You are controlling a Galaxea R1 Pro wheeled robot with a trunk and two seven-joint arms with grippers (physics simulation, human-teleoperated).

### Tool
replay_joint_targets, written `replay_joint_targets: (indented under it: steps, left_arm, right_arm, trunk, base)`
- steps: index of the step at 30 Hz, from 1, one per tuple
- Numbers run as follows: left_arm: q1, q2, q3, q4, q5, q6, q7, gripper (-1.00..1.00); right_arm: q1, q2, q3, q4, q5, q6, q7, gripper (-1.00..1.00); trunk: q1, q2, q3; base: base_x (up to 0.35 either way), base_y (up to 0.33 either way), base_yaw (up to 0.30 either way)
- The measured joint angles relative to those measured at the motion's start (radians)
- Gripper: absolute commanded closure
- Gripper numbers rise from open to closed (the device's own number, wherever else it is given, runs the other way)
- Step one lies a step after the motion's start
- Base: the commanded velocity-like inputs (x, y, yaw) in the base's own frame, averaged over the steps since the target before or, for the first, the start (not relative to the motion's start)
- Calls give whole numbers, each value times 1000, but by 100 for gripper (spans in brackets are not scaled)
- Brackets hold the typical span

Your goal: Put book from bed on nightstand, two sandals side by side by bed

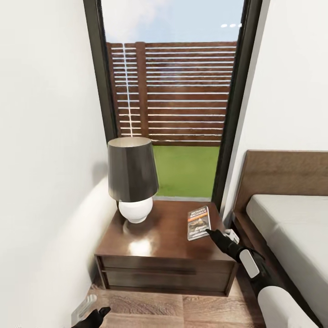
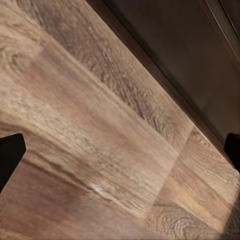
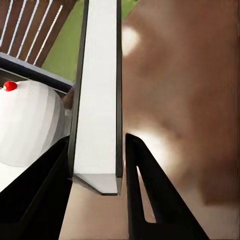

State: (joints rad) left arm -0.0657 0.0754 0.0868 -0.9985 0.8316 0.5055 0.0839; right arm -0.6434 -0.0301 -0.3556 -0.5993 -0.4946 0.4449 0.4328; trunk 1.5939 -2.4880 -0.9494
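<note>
STEP: book placement | RIGHT: my right gripper (image 1: pixel 213 234) has its fingers (image 3: pixel 150 195) clamped on the near edge of the book (image 1: pixel 198 222); book lies over the nightstand (image 1: pixel 159 237) top, near its bed-side edge | LEFT: my left gripper (image 1: pixel 98 314) hangs low over the floor (image 2: pixel 100 150), jaws apart, empty | RISK: releasing this close to the edge may let the book slip off; lamp (image 1: pixel 133 180) stands well apart
</note>
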Motion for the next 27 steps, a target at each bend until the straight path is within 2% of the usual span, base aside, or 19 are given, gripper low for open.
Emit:
replay_joint_targets:
  steps: [6,19,27]
  left_arm:
    - [0,0,-1,0,0,0,-2,-100]
    - [0,1,0,0,1,43,-9,-100]
    - [8,2,0,14,-2,47,-6,-100]
  right_arm:
    - [-1,-1,2,-1,4,-20,0,100]
    - [-2,-2,2,-3,4,-29,0,100]
    - [-2,-1,4,-3,5,-29,-1,100]
  trunk:
    - [8,-13,-22]
    - [8,-13,-22]
    - [8,-13,-22]
  base:
    - [0,0,0]
    - [3,0,0]
    - [157,0,0]
